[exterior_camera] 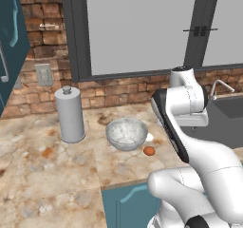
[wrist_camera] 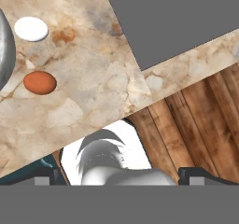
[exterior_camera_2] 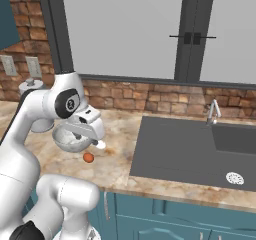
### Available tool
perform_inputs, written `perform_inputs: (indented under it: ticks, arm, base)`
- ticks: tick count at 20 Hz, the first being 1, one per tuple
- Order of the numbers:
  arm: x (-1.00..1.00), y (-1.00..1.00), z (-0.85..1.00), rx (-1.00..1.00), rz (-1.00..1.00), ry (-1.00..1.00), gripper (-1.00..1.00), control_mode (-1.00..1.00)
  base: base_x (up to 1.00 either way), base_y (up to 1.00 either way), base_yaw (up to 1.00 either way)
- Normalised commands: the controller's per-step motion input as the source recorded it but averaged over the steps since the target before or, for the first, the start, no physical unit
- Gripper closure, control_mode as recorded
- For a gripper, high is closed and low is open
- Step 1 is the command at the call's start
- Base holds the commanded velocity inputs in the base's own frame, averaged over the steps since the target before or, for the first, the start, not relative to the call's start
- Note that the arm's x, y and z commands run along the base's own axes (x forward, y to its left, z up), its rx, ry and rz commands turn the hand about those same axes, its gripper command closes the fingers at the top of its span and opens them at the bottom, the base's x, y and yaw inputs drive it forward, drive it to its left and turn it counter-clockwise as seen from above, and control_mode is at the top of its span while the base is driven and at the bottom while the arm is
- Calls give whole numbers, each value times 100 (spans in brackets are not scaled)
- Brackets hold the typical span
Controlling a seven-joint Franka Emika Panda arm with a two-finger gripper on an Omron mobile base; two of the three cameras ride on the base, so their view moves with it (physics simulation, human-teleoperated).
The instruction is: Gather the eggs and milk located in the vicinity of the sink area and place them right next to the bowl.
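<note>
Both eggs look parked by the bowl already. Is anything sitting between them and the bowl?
Nothing visible. The orange-brown egg and white egg lie on bare counter right beside the bowl, with no object between.

The left base view looks forward and down from behind the arm's left side, fairly near the table (exterior_camera: 57, 170), facing the brick wall and window; the right base view does the same from the arm's right, taking in more of the sink (exterior_camera_2: 190, 149); both share the bowl (exterior_camera: 126, 134) (exterior_camera_2: 70, 139), the orange-brown egg (exterior_camera: 149, 151) (exterior_camera_2: 88, 157) and the tap (exterior_camera: 219, 87) (exterior_camera_2: 214, 111) — seen from two sides; the hand view looks steeply down, close over the table edge, catching the bowl's rim (wrist_camera: 3, 55), both eggs — white egg (wrist_camera: 31, 29) — and wooden floor (wrist_camera: 205, 125).
</note>
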Motion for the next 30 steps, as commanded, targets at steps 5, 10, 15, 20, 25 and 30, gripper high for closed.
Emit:
perform_inputs:
  ticks: [5,10,15,20,25,30]
  arm:
    - [0,-25,-4,0,0,0,-100,100]
    - [0,0,0,0,0,0,-100,100]
    - [0,0,0,0,0,0,-100,100]
    - [0,0,0,0,0,0,-100,100]
    - [0,0,0,0,0,0,-100,100]
    - [0,0,0,0,0,0,-100,100]
  base:
    - [-2,-36,0]
    - [0,-100,0]
    - [-3,-100,0]
    - [-3,-100,0]
    - [0,-92,0]
    - [0,-62,0]
